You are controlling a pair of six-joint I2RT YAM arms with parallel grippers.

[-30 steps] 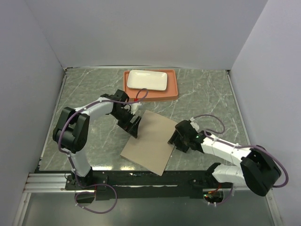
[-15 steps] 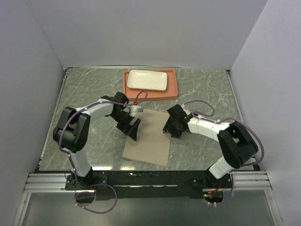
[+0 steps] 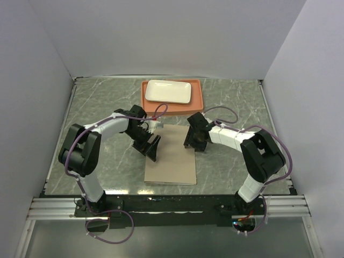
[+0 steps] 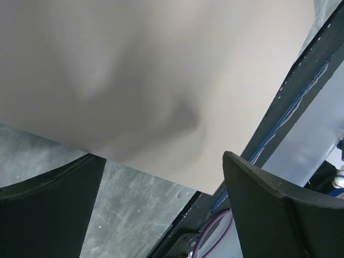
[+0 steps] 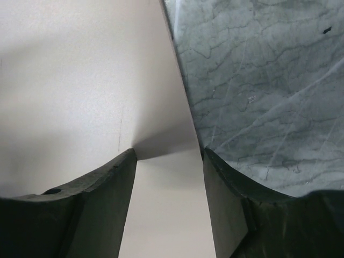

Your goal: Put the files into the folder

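Note:
The tan folder point(image 3: 172, 158) lies shut and flat on the marble table, near the front middle. The files are hidden; no printed sheets show in any view. My left gripper point(image 3: 152, 148) is open at the folder's left edge; in the left wrist view its gripper point(image 4: 164, 158) spans the folder's point(image 4: 134, 70) near edge with fingers wide apart. My right gripper point(image 3: 194, 141) is open at the folder's right edge, a little behind its middle; in the right wrist view the gripper point(image 5: 169, 153) straddles the folder's point(image 5: 70, 80) right edge, low over it.
An orange tray point(image 3: 199, 102) with a white rectangular plate point(image 3: 168, 91) stands at the back middle, just beyond the folder. Grey walls close the table on three sides. A black rail point(image 3: 161, 204) runs along the front edge.
My right gripper moved back and a little left, staying at the folder's right edge. The folder turned with it and now lies square to the table. My left gripper barely moved.

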